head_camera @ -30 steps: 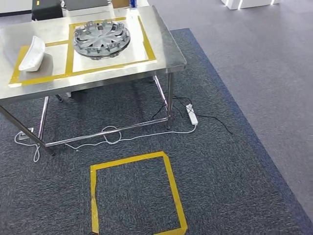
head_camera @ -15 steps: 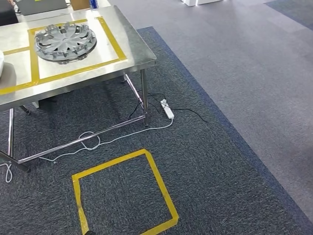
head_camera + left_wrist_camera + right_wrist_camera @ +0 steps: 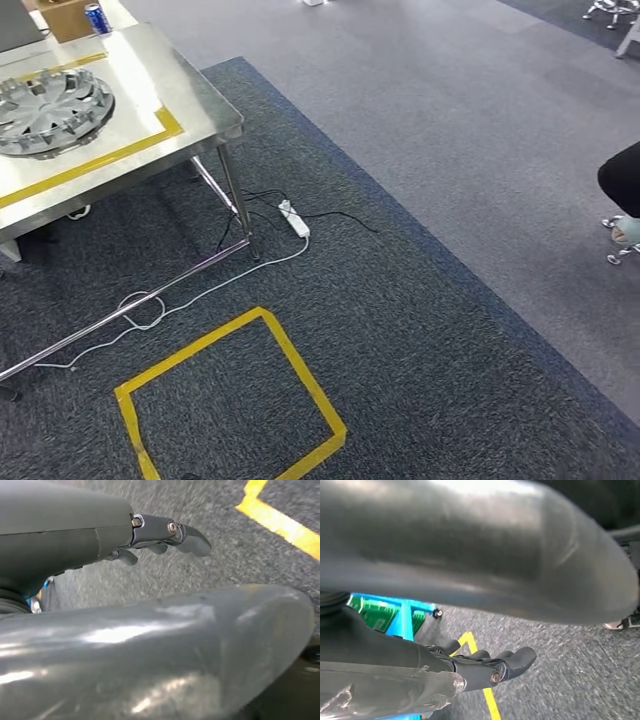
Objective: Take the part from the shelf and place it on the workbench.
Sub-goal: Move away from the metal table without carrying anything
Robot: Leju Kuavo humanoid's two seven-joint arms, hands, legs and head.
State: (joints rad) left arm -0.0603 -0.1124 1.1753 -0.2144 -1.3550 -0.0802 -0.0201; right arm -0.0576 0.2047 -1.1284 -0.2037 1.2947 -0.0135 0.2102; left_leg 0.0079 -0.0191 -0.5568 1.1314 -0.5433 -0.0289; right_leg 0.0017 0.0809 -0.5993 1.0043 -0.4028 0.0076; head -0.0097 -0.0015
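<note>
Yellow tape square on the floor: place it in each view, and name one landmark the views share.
Head view: tape square on the dark carpet, low and left of centre.
Left wrist view: one yellow strip beyond the left hand.
Right wrist view: a strip behind the right hand.
Shared landmark: the carpet.

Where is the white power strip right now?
In the head view the white power strip lies on the dark carpet just right of the steel table's near right leg, with its cables trailing beside it, above the yellow tape square.
</note>
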